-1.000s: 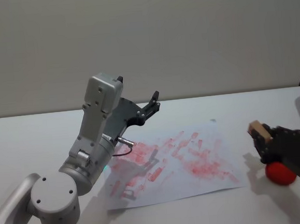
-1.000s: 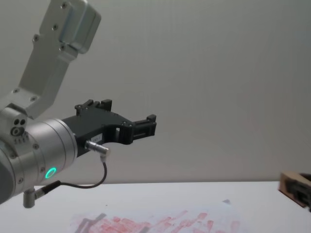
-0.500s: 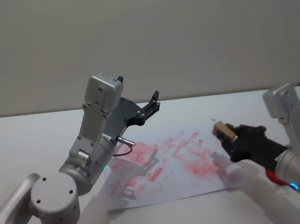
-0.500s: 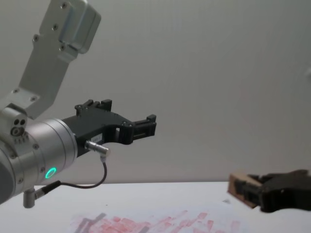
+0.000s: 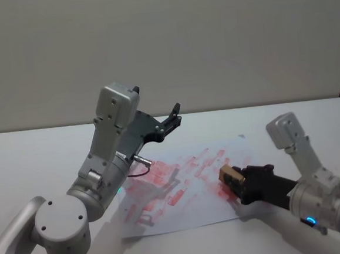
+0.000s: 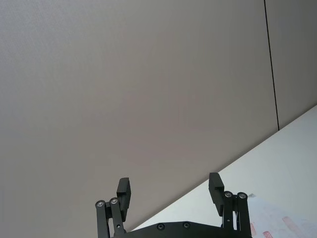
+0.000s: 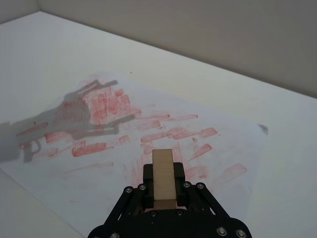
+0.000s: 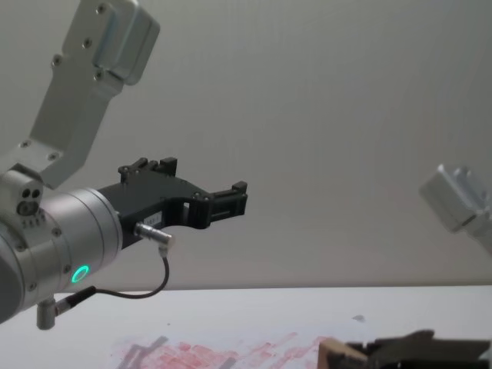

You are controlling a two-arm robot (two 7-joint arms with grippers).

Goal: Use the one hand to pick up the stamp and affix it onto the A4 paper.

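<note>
My right gripper [image 5: 234, 179] is shut on the stamp [image 5: 228, 173], a small tan wood-like block, low over the right part of the A4 paper [image 5: 182, 208]. From the right wrist camera the stamp [image 7: 163, 178] sits clamped between the black fingers, with the paper [image 7: 99, 148] and its smeared red prints just beyond it. Seen from the chest, the stamp [image 8: 338, 355] is near the bottom edge, close above the paper [image 8: 200, 357]. My left gripper [image 5: 174, 116] hangs open, raised above the paper's far left part, also seen from its own wrist [image 6: 171, 191] and from the chest [image 8: 231, 201].
The paper lies on a white table [image 5: 43, 160] that meets a plain grey wall at the back. My left arm's silver wrist with its green ring [image 8: 79, 274] and cable rises over the paper's left side and casts a shadow [image 7: 74, 106] on it.
My right gripper has carried the stamp leftward from beside the paper's right edge to over its right part, and lowered it close to the sheet. The left arm has not moved.
</note>
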